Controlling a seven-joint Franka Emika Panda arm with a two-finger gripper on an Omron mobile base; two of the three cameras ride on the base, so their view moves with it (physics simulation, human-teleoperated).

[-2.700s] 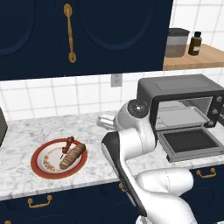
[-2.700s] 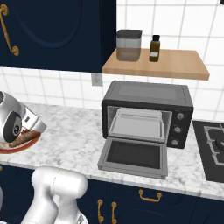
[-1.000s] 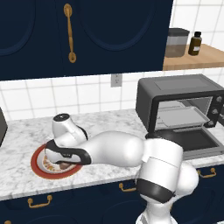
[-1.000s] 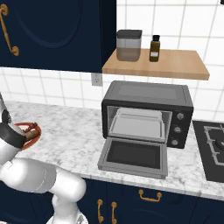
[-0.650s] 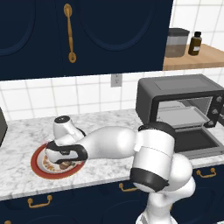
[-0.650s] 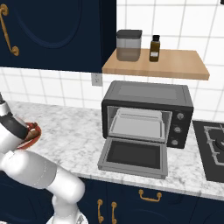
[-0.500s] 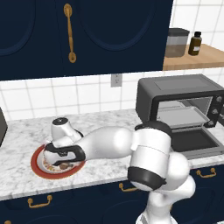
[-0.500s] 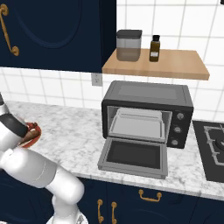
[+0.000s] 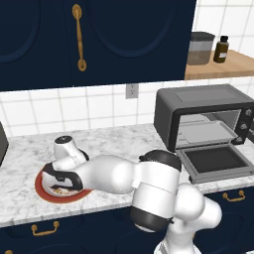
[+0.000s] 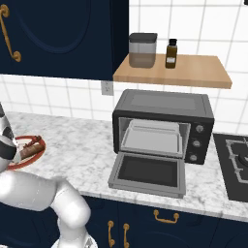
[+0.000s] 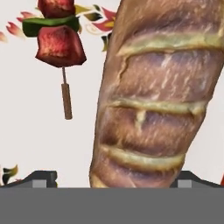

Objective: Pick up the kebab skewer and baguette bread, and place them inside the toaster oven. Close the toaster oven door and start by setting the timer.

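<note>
A marble counter (image 10: pixel 82 145) is carrying the toaster oven (image 10: pixel 163 127), mid-frame. Up close, the wide-open end effector (image 11: pixel 111 179) is straddling the baguette bread (image 11: pixel 153 100), gripping nothing.

The baguette bread (image 11: pixel 153 100) has a rough, matt, scored crust, and the kebab skewer (image 11: pixel 61 48) a thin wooden stick. At the frame's lower left, the worktop (image 10: pixel 82 145) is polished veined marble; right of it stands the toaster oven (image 10: pixel 164 123) in matt dark metal, under a smooth wooden shelf (image 10: pixel 193 72).
</note>
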